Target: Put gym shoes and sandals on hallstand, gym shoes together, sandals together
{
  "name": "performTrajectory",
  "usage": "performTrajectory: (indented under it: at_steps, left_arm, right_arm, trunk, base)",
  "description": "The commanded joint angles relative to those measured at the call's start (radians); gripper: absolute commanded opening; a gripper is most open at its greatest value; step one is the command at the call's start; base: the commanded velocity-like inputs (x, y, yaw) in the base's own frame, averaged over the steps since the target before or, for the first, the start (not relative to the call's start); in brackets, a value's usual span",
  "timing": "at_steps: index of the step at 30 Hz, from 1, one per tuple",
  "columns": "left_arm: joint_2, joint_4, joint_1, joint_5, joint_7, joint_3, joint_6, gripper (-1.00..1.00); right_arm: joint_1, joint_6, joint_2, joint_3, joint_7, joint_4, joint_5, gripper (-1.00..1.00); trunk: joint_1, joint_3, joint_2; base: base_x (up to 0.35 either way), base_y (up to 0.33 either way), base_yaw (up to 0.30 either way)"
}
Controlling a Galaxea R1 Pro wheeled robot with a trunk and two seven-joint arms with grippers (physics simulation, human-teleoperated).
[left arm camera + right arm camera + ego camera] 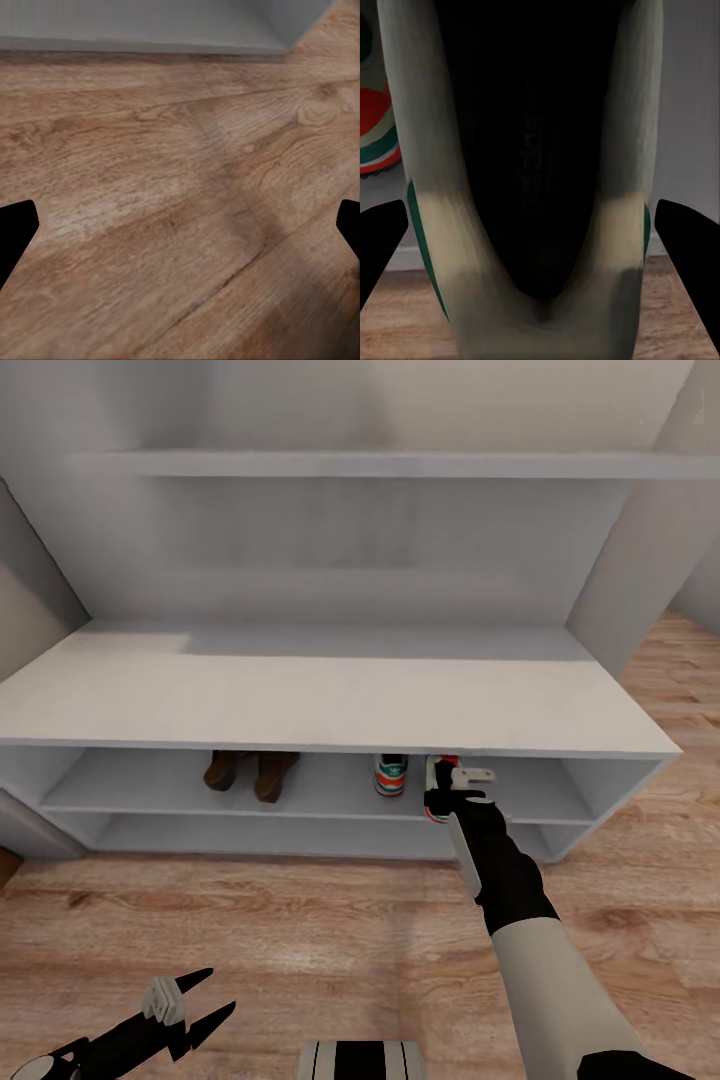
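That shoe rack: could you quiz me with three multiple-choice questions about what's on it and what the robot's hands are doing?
1. Where do the sandals stand?
A. on the bench top
B. on the upper open shelf, left part
C. on the floor

2. How many shoes are at the hallstand in all?
A. two
B. three
C. four

3. What is the left hand doing?
A. hanging open over the corridor floor, holding nothing
B. clamped on a sandal
C. resting on the bench top

Answers: 1 B, they sit under the bench top at the left. 2 C, two sandals, one gym shoe on the shelf and the second gym shoe at the right hand. 3 A, its fingers are spread above bare planks.
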Motion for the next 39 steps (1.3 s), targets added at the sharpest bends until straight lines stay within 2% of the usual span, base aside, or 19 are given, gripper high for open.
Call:
performTrajectory:
  at_steps: [1, 39]
  left_arm:
    - [0.0, 0.001, -0.001, 0.001, -0.003, 0.001, -0.006, 1.0]
    - [0.0, 0.001, -0.001, 0.002, -0.004, 0.001, -0.006, 1.0]
  right_arm:
    - [-0.001, 0.006, 0.001, -0.001, 0.001, -0.001, 0.006, -1.0]
    - [-0.001, 0.006, 0.001, -0.005, 0.001, -0.001, 0.007, -1.0]
  trunk:
    - [0.0, -0.001, 0.0]
    - [0.0, -0.001, 0.0]
  base:
    - [0.078, 0.0, 0.0]
    - [0.046, 0.027, 0.0]
